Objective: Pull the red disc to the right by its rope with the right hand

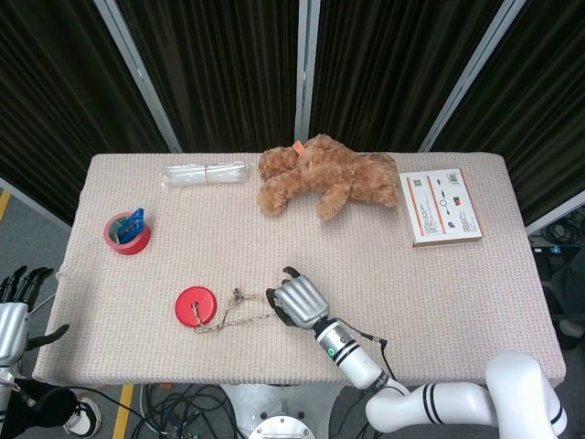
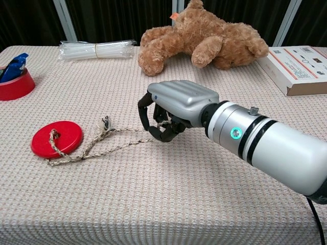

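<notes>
The red disc lies flat near the table's front left. Its twisted rope runs right from a hole in the disc, in slack strands. My right hand is at the rope's right end, fingers curled around it and holding it slightly off the cloth. The disc is about a hand's width left of the fingers. My left hand hangs beyond the table's left edge with fingers apart and holds nothing.
A brown teddy bear lies at the back centre. A white box sits at the back right. A red tape roll and a bundle of clear sticks are at the left.
</notes>
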